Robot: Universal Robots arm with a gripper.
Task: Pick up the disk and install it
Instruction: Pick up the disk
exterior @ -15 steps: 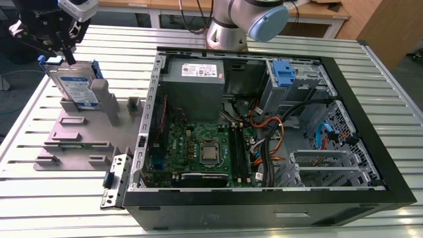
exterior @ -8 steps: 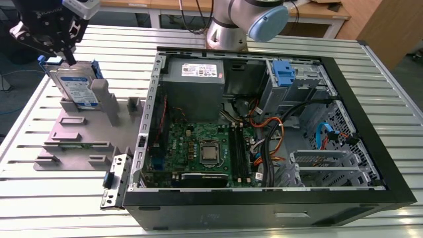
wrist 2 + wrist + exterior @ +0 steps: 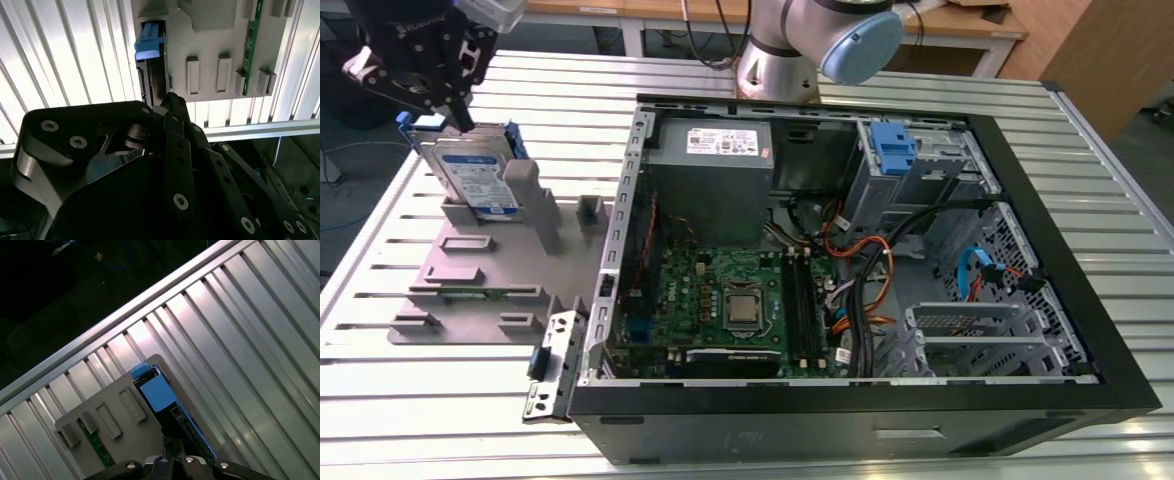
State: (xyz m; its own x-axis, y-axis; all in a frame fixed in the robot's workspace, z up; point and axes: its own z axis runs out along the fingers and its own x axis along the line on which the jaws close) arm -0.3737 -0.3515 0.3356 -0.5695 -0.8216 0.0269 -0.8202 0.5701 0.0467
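Note:
The disk (image 3: 470,172) stands on edge in a slot of the grey holder plate (image 3: 467,262), at the exterior view's left. It is silver with a white-and-blue label and blue side rails. My gripper (image 3: 451,115) comes down from above and is shut on nothing, just above the disk's top edge. The disk's lower edge still sits in the slot. In both wrist views I look down along the black fingers (image 3: 172,107) at the disk's narrow edge and its blue rail (image 3: 149,44) (image 3: 158,391).
An open computer case (image 3: 854,260) lies on the slatted metal table (image 3: 1067,150), with a motherboard, cables, a grey power supply box (image 3: 714,150) and a blue latch (image 3: 891,148) by the drive cage. A green board (image 3: 251,40) sits on the holder plate.

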